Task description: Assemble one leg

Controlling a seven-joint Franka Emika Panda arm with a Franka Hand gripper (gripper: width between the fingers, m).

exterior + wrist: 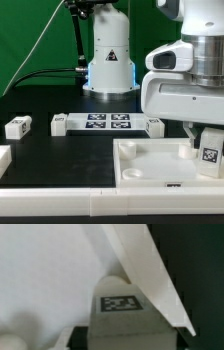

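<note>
My gripper is shut on a leg, a chunky white block with a black-and-white tag, at the exterior view's right. It holds the leg just above the right end of the large white tray-like part. In the wrist view the leg fills the space between the dark fingers, tag facing the camera, with the tray's raised rim running beside it. The fingertips are hidden behind the leg.
The marker board lies mid-table before the robot base. Loose legs lie at its left end, its right end and further left. Another white part shows at the left edge.
</note>
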